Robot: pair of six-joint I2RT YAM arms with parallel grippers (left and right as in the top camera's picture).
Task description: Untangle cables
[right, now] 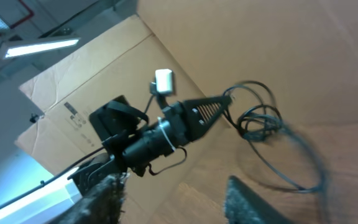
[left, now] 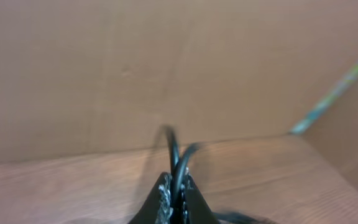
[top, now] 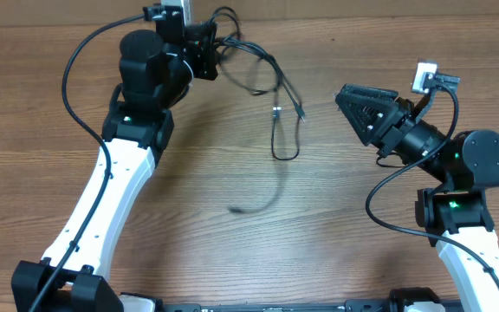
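Black, thin, flexible cords with small plug ends, the cables (top: 274,130), hung above the brown wooden desk (top: 189,173). Nearest was one blurred loose tail, then a narrow loop with two plugs at its top. Farthest, the strands gathered into a bunch at the left tool (top: 208,50), whose jaws were clamped together on them in front of a cardboard wall (left: 104,62). The right tool (top: 345,100) hung near the plugs without touching them, its jaws spread and empty. Such cords looked light, limp and slippery, likely to slide rather than resist. Taking one close behind a plug, clear of the bunch, seemed the surest hold.
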